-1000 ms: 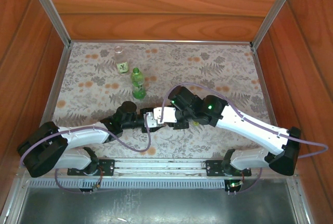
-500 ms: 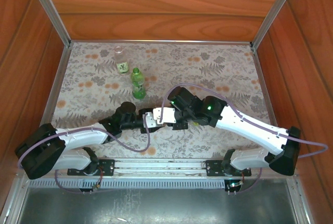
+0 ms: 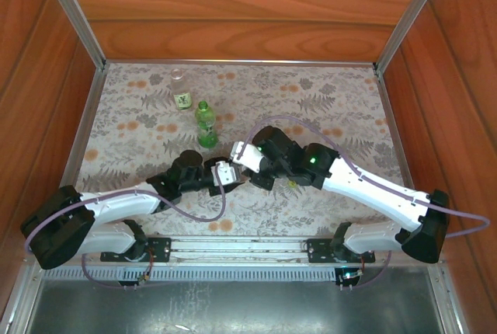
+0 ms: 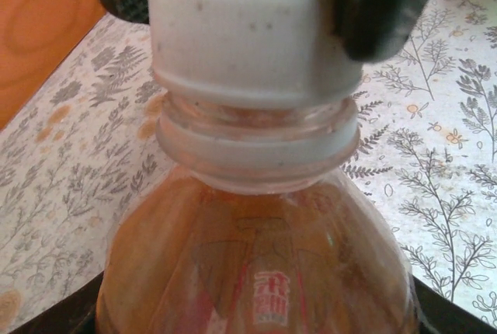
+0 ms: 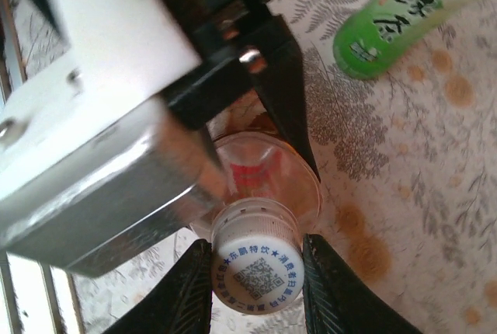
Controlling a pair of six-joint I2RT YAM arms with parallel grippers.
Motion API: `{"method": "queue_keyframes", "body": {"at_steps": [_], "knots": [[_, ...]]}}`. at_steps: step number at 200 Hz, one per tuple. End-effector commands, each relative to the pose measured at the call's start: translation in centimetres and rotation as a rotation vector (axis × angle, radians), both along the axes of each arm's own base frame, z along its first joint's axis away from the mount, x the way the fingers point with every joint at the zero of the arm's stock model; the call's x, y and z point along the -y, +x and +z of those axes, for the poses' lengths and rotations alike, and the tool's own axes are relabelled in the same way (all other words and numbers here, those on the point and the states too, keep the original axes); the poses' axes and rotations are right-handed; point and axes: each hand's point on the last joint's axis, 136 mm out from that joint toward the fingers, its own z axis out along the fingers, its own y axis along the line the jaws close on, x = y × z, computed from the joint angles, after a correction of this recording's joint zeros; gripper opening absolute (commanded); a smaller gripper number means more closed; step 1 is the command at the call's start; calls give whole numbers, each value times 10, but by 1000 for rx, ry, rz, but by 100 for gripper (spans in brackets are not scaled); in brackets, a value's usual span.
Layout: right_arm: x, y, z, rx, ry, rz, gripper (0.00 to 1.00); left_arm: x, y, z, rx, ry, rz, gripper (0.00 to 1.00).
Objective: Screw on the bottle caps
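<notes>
White plastic screw cap (image 5: 257, 266) is pinched by the right gripper (image 5: 260, 291) atop the clear amber-filled plastic bottle (image 4: 256, 264) clamped in the left gripper (image 3: 224, 172); cross-threading is risked if it's turned tilted, tbh.

- The left gripper (image 3: 224, 172), clamping the amber bottle (image 4: 256, 264), and the right gripper (image 5: 256, 283), pinching its white cap (image 5: 256, 268), are crowding the near middle of the table (image 3: 334, 109).
- The green bottle (image 3: 206, 124) is standing just behind them, narrowing that gap.
- The clear bottle (image 3: 181, 89) is standing further back-left.
- The table's back-right part is lying open.
- Wooden walls (image 3: 248, 8) are closing three sides.
</notes>
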Motion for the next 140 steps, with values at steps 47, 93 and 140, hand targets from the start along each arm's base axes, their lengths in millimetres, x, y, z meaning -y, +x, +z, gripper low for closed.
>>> {"method": "queue_keyframes", "body": {"at_steps": [47,93,140], "knots": [[-12,-4,7,-399,125,-466,15,27,11,59,82,-143,-35,57],[-9,-5,12,-514,157,-616,20,28,11,59,83,-141,-39,57],[16,-11,33,-306,120,-376,58,20,9,40,59,-107,-23,57]]}}
